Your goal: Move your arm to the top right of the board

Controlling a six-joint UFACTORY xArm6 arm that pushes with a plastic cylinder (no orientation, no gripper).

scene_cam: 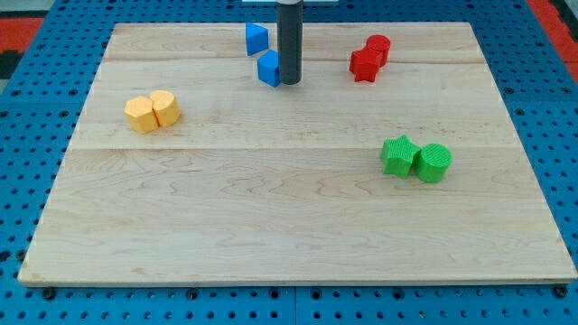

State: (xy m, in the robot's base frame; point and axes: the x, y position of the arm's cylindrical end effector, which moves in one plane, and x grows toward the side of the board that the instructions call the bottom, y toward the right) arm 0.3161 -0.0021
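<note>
Tip at top centre of board.
It touches a blue cube; red blocks lie rightward; no jaws, only a rod.

On the board, my tip touches the near blue block on its right; the far blue block lies toward the view's top, the red pair right, the yellow pair left, the green pair bottom right

My rod is standing upright, coming down from the view's top edge near the middle, with my tip resting at the surface.
</note>
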